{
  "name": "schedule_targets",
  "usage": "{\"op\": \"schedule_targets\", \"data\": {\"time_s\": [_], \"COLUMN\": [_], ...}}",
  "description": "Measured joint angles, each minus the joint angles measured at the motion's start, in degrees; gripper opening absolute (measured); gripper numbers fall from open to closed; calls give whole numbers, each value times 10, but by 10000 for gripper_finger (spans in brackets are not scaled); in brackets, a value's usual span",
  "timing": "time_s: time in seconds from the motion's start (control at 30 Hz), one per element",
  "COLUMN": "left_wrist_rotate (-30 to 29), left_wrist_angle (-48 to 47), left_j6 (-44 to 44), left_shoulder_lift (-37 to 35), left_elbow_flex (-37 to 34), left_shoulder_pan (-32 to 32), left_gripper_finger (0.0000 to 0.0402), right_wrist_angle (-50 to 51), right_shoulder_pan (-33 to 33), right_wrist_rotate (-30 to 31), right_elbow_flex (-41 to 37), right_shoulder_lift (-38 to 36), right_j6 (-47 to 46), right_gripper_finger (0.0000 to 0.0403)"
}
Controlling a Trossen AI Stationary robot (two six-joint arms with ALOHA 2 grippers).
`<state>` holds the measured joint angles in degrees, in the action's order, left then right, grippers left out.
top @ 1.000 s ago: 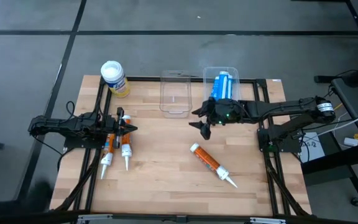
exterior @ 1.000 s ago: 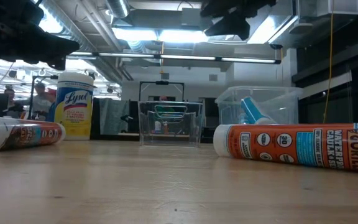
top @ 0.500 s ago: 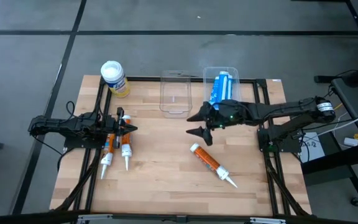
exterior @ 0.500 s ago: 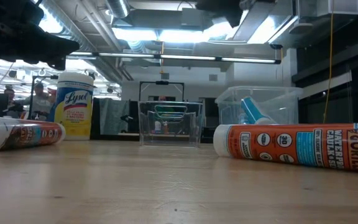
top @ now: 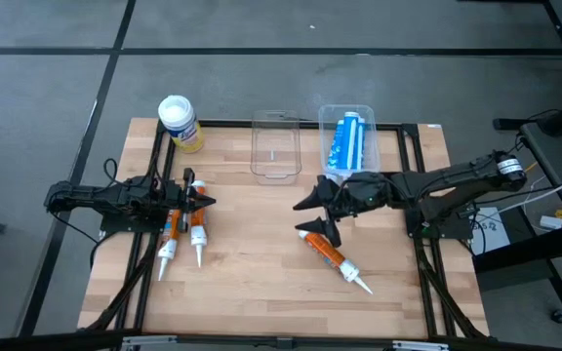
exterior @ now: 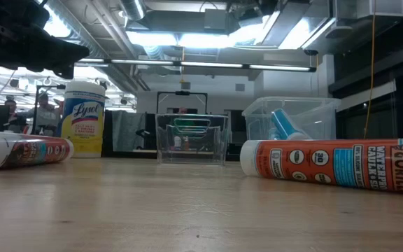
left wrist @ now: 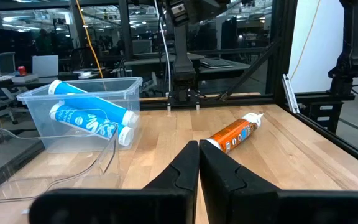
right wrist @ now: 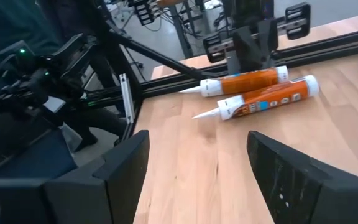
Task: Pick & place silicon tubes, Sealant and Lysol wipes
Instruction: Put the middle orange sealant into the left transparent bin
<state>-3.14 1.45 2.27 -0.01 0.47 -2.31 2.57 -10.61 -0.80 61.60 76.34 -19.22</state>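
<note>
One orange sealant tube [top: 332,257] lies flat on the wooden table, right of centre. Two more orange tubes [top: 183,237] lie side by side at the left, in front of my left gripper [top: 206,202], which is shut and level and holds nothing. The Lysol wipes [top: 179,122] stand upright at the far left corner. Two blue-and-white tubes [top: 347,141] lie in the right clear bin [top: 326,114]. My right gripper [top: 305,218] hangs open in the air above the single tube's flat end. In its wrist view its fingers [right wrist: 126,168] have nothing between them.
An empty clear bin [top: 276,146] stands at the far edge, left of the bin with the blue tubes. Black frame rails [top: 427,263] run along the table's left and right sides. Bare wood lies between the single tube and the pair at the left.
My right gripper has swung from beside the right bin toward the table's near edge, over the single orange tube's flat end. It has risen a little and tipped closer to level. It stays open. The tubes and wipes have not moved.
</note>
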Motion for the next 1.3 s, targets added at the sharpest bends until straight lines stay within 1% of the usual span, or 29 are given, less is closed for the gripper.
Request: {"op": "schedule_targets", "data": {"time_s": [0.17, 0.37, 0.83, 1.0, 1.07, 1.2, 1.3], "left_wrist_rotate": [0, 0, 0, 0, 0, 0, 0], "left_wrist_angle": [0, 0, 0, 0, 0, 0, 0], "left_j6": [0, 0, 0, 0, 0, 0, 0], "left_shoulder_lift": [0, 0, 0, 0, 0, 0, 0], "left_elbow_flex": [0, 0, 0, 0, 0, 0, 0], "left_shoulder_pan": [0, 0, 0, 0, 0, 0, 0], "left_gripper_finger": [8, 11, 8, 10, 12, 12, 10], "right_wrist_angle": [0, 0, 0, 7, 23, 98, 146], "right_shoulder_pan": [-6, -5, -5, -17, -24, -39, -46], "right_wrist_rotate": [0, 1, 2, 5, 17, 52, 63], "right_elbow_flex": [0, 0, 0, 6, 15, 41, 52], "right_shoulder_lift": [0, 0, 0, 0, 0, 4, 4], "right_j6": [4, 33, 32, 34, 39, 51, 48], "right_gripper_finger": [271, 271, 271, 271, 271, 271, 271]}}
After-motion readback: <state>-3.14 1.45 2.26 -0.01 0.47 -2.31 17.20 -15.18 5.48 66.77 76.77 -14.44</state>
